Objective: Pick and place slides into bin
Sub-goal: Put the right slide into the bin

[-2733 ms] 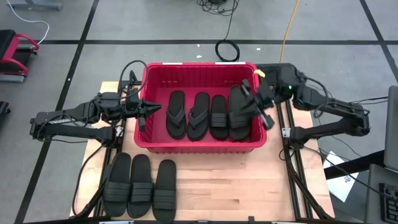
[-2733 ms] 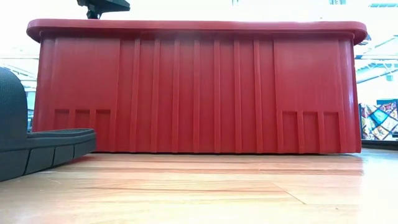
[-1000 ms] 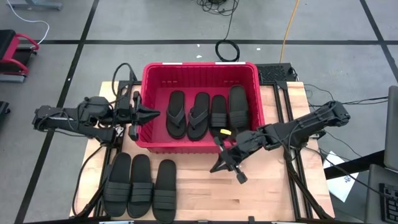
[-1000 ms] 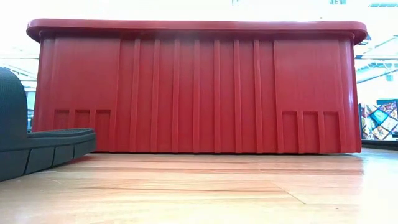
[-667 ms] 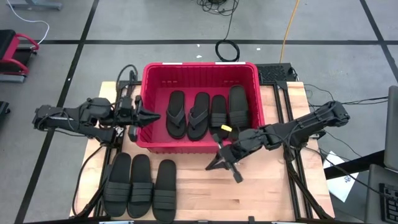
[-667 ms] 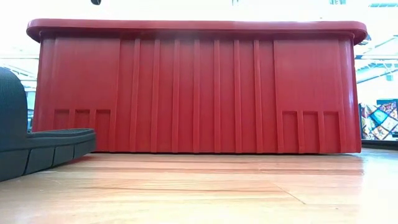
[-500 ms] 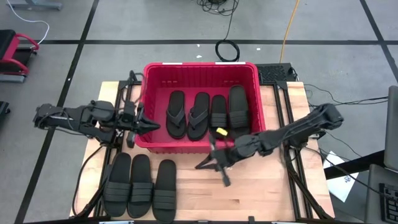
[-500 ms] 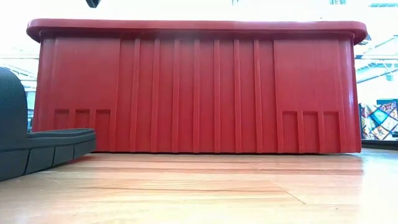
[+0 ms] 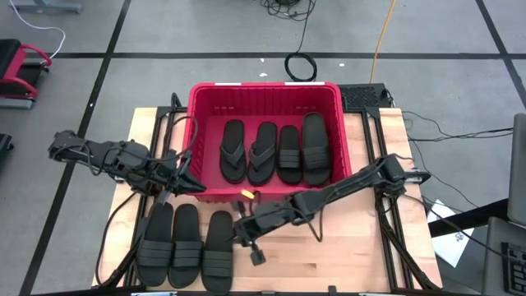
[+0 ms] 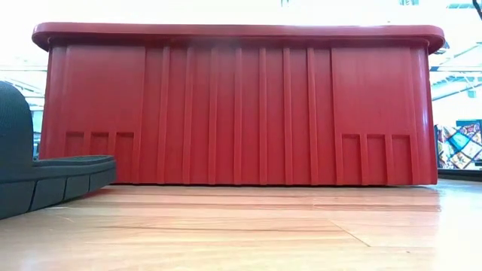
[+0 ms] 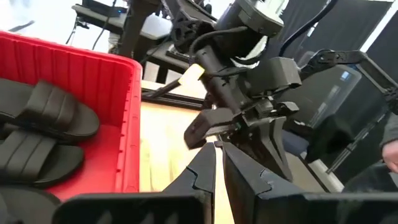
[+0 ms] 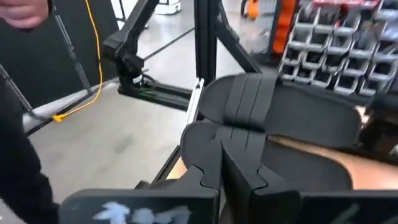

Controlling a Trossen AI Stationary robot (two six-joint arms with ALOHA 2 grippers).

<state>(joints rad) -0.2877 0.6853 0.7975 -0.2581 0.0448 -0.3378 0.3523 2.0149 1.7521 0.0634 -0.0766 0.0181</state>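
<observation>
A: Handling of the slides?
B: My guess is light, soft rubber that bends; the ribbed band is the raised part, so pinch across the strap or an edge of the sole.
A: Where are they?
B: Three loose slides (image 9: pixel 185 243) lie side by side on the table (image 9: pixel 345 255), near edge, left of middle. Beyond them four more (image 9: pixel 275 152) lie abreast in the bin (image 9: pixel 265 91): two thong flip-flops, two band-strap.
A: Look?
B: Black, matte, wide ribbed straps. Bin is bright red with ribbed walls and a flared rim.
A: Grippers?
B: Right gripper (image 9: pixel 244 232) hangs just beside the rightmost loose slide, fingers (image 12: pixel 211 171) pressed together, grasping nothing. Left gripper (image 9: pixel 187 182) sits by the bin's left front corner, fingers (image 11: pixel 205 171) closed too, empty.
</observation>
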